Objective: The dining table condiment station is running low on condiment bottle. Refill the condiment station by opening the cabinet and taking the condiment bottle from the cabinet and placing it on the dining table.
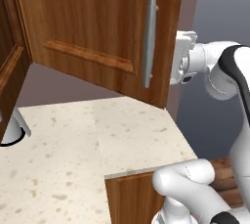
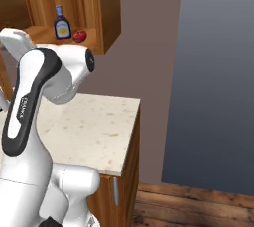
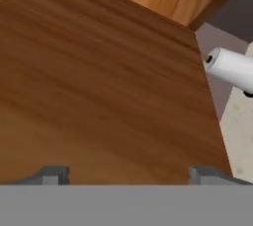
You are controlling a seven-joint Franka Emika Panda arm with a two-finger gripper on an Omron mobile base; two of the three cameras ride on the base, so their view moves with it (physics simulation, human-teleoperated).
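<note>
- In the left base view we see the cabinet (image 1: 97, 27) door swung open over the desk (image 1: 63, 169), its raised panel and long silver bar handle (image 1: 150, 39) facing us. The desk has a beige speckled stone top with a seam across it, and a wooden base cupboard (image 1: 129, 198) sits under its near edge. Behind it runs a dull mauve wall, with a blue-grey wall to the right and wooden floorboards (image 1: 224, 181) low on the right. A white cylinder on a dark ring (image 1: 14, 127) stands at the left edge of the desk. The arm reaches up behind the door's right edge, and the hand is mostly hidden by the door.
- In the right base view we look into the open cabinet. On its wooden shelf (image 2: 92, 45) stand a dark bottle with a thin neck and yellow label (image 2: 62, 23) and a small red round thing (image 2: 79, 35) just beside it. The dark bottle is the condiment bottle with the pale cap. Below, the speckled desk ends at a corner, with plank floor beyond it.
- In the hand view we face a broad wooden surface, very close. The gripper (image 3: 131, 174) has its two tips standing wide apart at the bottom, with nothing between them. The white cylinder (image 3: 232, 69) lies at the right, over the speckled top.
</note>
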